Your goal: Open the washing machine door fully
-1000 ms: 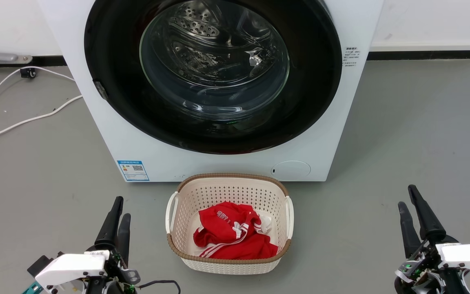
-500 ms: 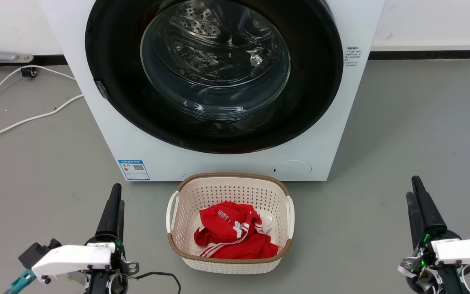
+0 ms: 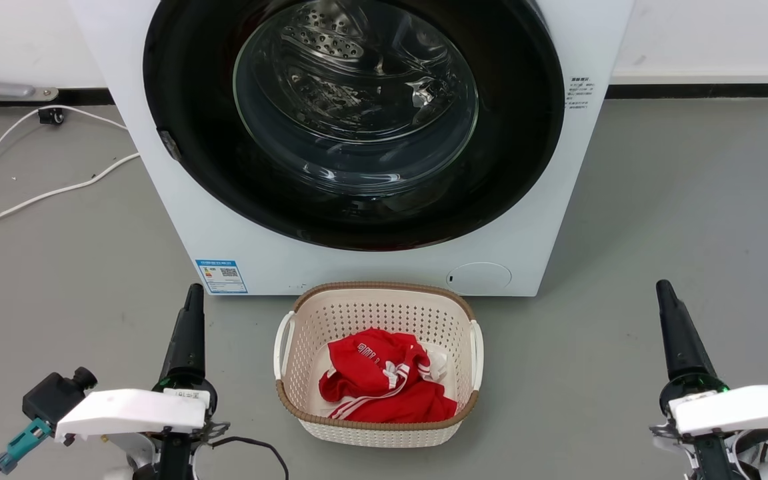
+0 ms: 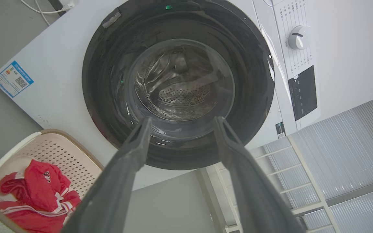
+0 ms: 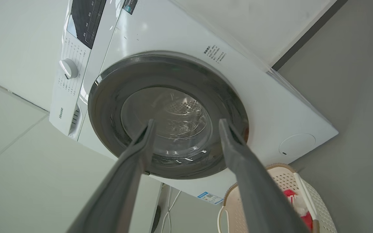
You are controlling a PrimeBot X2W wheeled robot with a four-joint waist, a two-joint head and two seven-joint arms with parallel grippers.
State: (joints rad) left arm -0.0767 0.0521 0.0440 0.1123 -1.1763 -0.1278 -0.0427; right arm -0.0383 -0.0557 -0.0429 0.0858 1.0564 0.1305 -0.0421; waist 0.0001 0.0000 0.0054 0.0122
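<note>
Head view: glossy black round washing machine door (image 3: 355, 100), bulging glass centre, shut flush on boxy white washing machine (image 3: 371, 270) at grey floor's (image 3: 657, 200) far edge. Left wrist view: left gripper (image 4: 182, 120) spread apart, empty. Right wrist view: right gripper (image 5: 186, 122) likewise parted, empty.

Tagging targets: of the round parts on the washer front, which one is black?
The washing machine door, the big glossy disc with a glass centre; the small flap low down and the dial are white.
</note>
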